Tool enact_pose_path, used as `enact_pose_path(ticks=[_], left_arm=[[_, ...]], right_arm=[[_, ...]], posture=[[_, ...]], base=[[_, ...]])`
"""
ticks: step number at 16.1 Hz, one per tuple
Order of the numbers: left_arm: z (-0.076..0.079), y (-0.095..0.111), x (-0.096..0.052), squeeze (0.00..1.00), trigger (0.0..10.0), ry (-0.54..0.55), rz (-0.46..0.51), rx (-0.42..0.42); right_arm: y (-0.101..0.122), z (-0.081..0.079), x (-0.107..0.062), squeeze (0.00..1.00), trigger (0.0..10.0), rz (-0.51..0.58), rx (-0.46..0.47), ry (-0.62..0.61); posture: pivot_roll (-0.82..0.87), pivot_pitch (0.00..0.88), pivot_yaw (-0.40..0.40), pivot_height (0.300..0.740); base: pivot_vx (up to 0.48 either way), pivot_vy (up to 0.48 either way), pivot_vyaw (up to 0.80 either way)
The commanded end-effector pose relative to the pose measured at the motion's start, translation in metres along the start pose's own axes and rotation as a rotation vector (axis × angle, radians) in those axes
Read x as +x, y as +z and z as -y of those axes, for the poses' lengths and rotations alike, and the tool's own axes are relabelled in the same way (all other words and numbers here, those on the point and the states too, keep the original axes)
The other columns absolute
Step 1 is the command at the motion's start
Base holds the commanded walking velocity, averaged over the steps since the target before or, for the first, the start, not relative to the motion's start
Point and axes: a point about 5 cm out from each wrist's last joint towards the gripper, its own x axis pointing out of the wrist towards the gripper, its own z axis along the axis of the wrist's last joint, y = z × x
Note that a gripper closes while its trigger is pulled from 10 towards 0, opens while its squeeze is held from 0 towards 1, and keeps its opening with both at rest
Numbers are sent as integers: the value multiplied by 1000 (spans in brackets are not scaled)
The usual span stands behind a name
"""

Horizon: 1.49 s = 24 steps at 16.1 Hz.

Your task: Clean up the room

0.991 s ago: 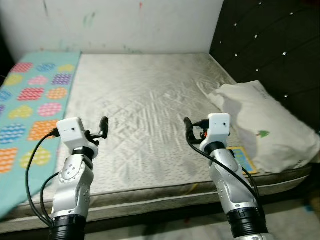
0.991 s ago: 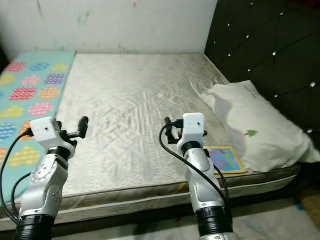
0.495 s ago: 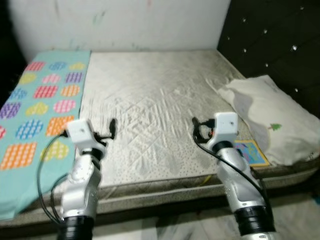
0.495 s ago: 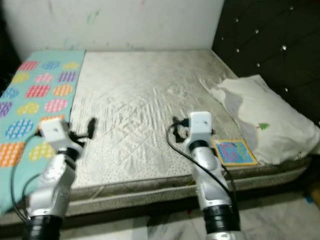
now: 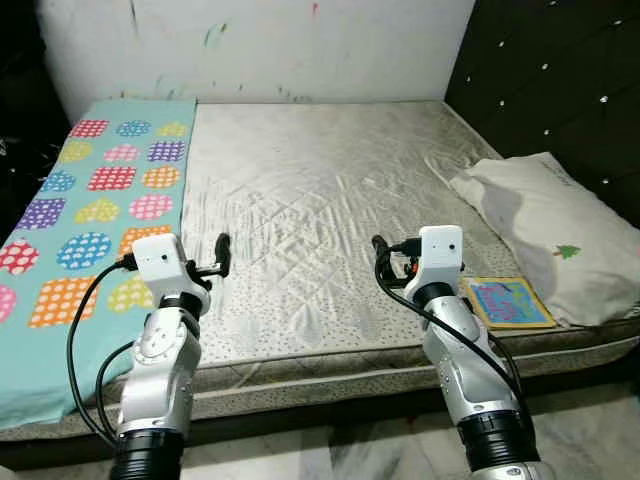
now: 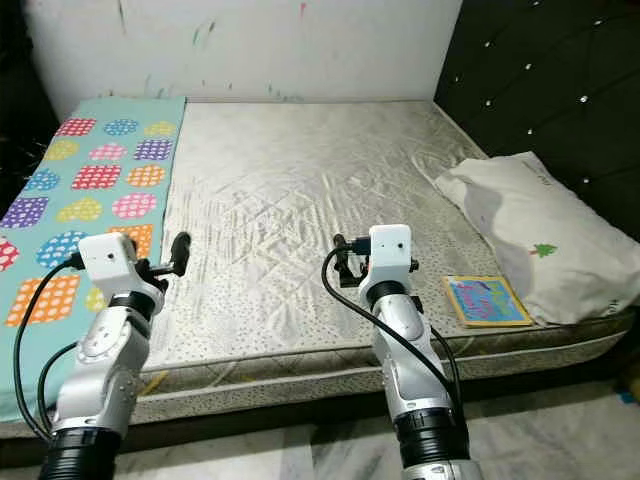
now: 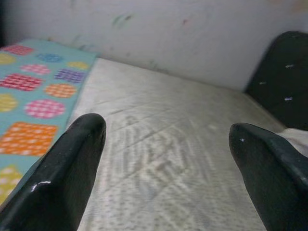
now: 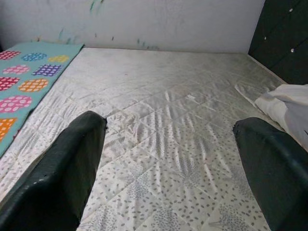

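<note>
The left gripper is held above the front edge of the mattress, near the seam where the blanket meets bare mattress. Its two black fingers are spread wide apart with nothing between them. The right gripper is held level with it, above the front edge toward the headboard side, and its fingers are likewise parted wide and empty. Both grippers point toward the far wall, clear of the mattress surface.

The mattress is bare, grey and quilted, with creases across its middle. A teal blanket printed with coloured hearts and squares covers the mattress along its left edge and hangs over the front-left corner. A white pillow with a small green tree print lies along the right edge, against the dark tufted headboard. A thin colourful picture book lies flat at the front-right corner, just beside the pillow and near the right arm. The far wall is white with small paint marks. Pale marbled floor runs along the front of the bed.
</note>
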Motion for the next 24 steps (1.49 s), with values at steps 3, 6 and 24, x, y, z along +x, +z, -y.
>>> enact_pose_path(ticks=[3,6,24], left_arm=[[1,1,-2,0,10000,-40,5,-7],[5,0,-2,0,10000,-57,5,-14],[5,0,-1,0,10000,-71,-6,-22]], right_arm=[[3,5,1,0,10000,9,-1,-20],[2,5,1,0,10000,8,-4,-22],[2,10,2,0,10000,5,-20,-51]], posture=[[-95,0,-25,740],[-95,0,-25,740],[-95,0,-19,740]], base=[[0,0,0],[0,0,0],[260,0,0]])
